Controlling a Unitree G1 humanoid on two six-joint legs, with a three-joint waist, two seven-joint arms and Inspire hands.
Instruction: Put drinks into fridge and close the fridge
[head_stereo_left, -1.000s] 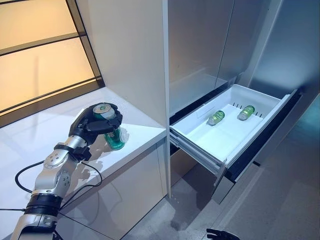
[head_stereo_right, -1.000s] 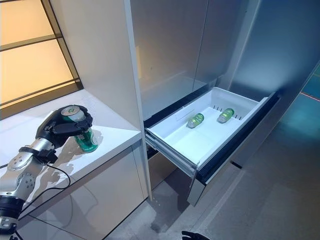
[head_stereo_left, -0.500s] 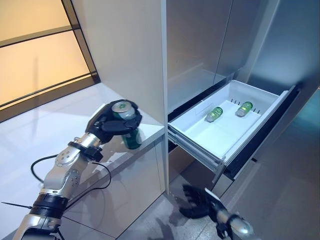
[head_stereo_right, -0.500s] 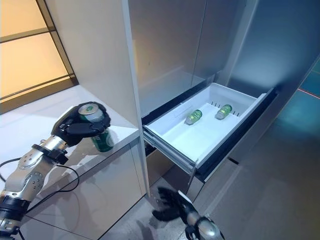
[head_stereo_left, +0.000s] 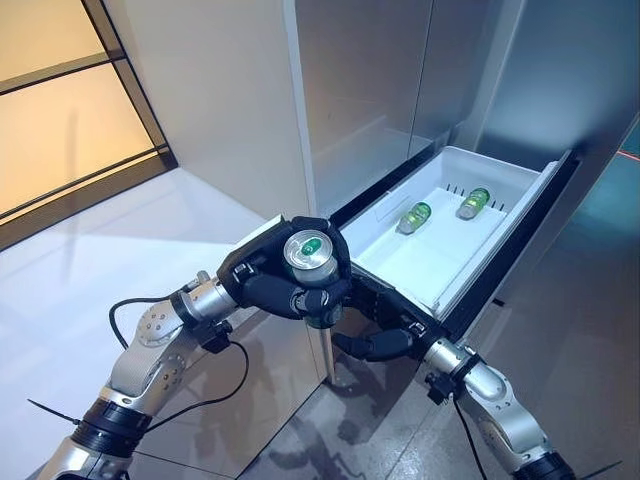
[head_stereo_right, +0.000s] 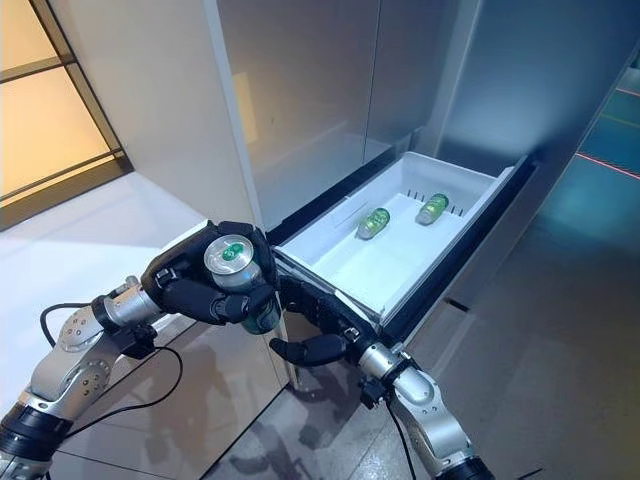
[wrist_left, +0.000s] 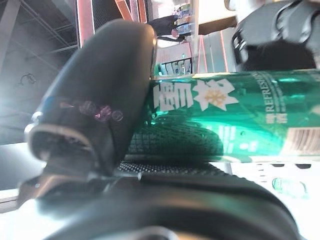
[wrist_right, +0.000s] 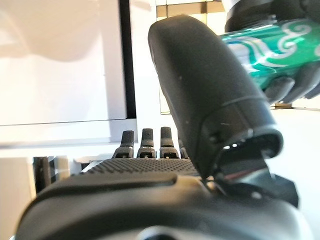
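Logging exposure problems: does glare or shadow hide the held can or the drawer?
Left eye view: glow from the amber panel sheens the countertop, yet the can in the left hand and two cans in the drawer read clearly. Left wrist view: highlights streak the can; thumb in shadow. Right wrist view: right hand dark against bright white panel.

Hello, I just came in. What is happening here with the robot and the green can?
The robot's left hand holds a green can from the side, its silver top facing up, in front of the white counter. The right hand is open just below the can, holding nothing. Beside them the fridge drawer stands pulled out, with two green cans lying inside near its back. The held can is not yet in the drawer.
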